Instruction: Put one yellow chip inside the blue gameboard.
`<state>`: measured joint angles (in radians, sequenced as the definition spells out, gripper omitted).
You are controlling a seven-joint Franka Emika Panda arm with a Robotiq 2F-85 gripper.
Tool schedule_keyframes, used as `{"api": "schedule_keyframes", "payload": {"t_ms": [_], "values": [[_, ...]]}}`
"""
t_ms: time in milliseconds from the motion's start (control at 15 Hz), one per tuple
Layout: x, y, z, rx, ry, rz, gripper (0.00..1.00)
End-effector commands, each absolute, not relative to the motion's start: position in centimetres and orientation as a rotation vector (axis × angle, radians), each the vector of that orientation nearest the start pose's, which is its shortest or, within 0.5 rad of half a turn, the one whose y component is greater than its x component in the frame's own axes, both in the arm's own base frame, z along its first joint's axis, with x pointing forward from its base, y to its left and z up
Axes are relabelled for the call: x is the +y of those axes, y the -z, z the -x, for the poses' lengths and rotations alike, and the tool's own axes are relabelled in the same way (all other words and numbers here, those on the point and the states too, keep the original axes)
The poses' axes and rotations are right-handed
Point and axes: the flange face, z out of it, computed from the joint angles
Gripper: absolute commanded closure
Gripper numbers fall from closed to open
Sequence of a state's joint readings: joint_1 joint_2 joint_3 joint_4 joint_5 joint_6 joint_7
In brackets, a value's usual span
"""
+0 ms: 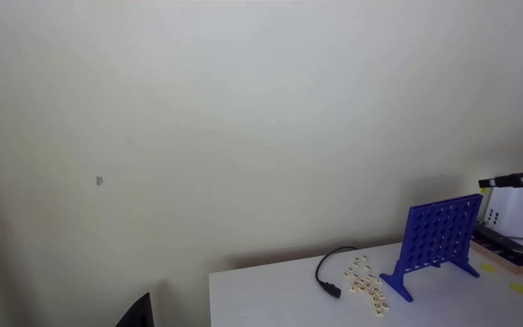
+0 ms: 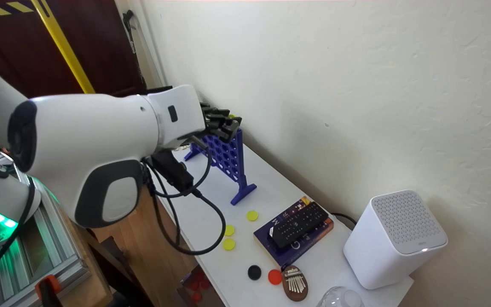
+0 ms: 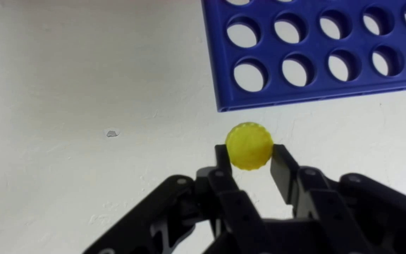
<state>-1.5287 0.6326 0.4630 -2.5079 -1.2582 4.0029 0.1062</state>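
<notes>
My gripper point(image 3: 250, 152) is shut on a yellow chip point(image 3: 249, 143), pinching it by its rim, with much of the disc standing out past the fingertips. The blue gameboard point(image 3: 268, 95) fills the upper right of the wrist view; a gap of wall shows between its slotted edge and the chip. Upright on the white table, the gameboard point(image 1: 443, 231) has its top corner just below the gripper point(image 1: 486, 183) in an exterior view. In an exterior view the arm partly covers the gameboard point(image 2: 243, 170), and only a bit of the held chip point(image 2: 232, 116) shows.
Several loose chips lie on the table, yellow point(image 2: 252, 215), black point(image 2: 254, 272) and red point(image 2: 275, 277). A book point(image 2: 288, 256) carries a black remote point(image 2: 298, 224). Behind stands a white box point(image 2: 394, 238). Letter tiles point(image 1: 366, 284) and a cable point(image 1: 329, 288) lie beyond the gameboard, near the wall.
</notes>
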Motion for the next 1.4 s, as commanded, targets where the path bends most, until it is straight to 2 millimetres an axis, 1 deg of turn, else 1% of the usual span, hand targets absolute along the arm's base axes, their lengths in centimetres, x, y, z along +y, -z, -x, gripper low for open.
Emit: {"api": "schedule_keyframes", "payload": {"t_ms": [0,400,467,533,1333], "values": [[-28.5,-21.0,-31.8,0.03,1.642,2.521,0.9],[-28.2,-20.4,-32.0,0.026,1.663,2.506,0.9],[-28.0,-20.0,-31.8,0.007,1.648,2.515,0.9],[-27.9,-19.8,-31.8,-0.003,1.632,2.524,0.65],[-27.9,-19.7,-31.9,-0.022,1.629,2.53,0.65]]}}
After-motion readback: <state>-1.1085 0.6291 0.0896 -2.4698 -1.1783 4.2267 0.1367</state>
